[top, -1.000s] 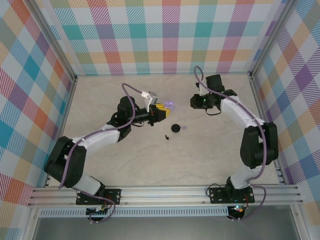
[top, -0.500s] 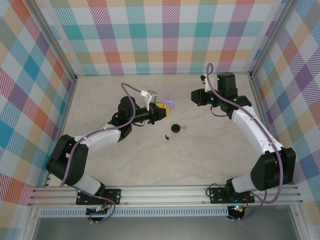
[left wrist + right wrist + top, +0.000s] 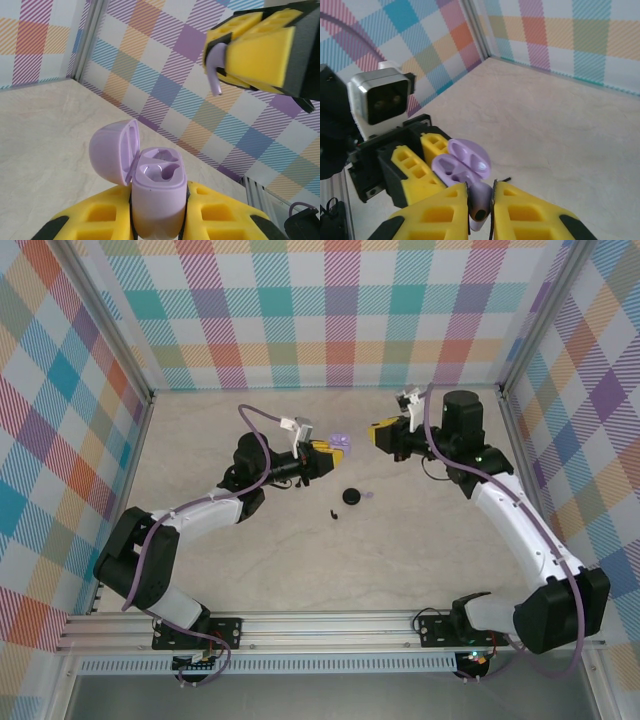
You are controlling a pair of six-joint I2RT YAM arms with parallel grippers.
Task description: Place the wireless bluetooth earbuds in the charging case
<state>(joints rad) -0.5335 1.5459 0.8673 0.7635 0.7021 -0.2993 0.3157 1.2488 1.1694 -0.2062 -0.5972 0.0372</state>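
Lilac earbud (image 3: 214,64) pinched in right claw (image 3: 480,207) | left claw (image 3: 158,215) grips open case (image 3: 157,187) | marbled table (image 3: 400,550) (plaid walls (image 3: 330,310))

Lid open, the lilac charging case (image 3: 157,195) is held aloft at far centre, a lilac earbud (image 3: 215,65) just right of it; a round black case (image 3: 351,497), lilac bud (image 3: 368,495) and black bud (image 3: 333,512) lie nearer.

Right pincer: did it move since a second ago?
Yes. Against the black case on the table, the right pincer, gripping a lilac earbud, has slid left toward the lilac case in the left pincer, and slightly toward the back wall.
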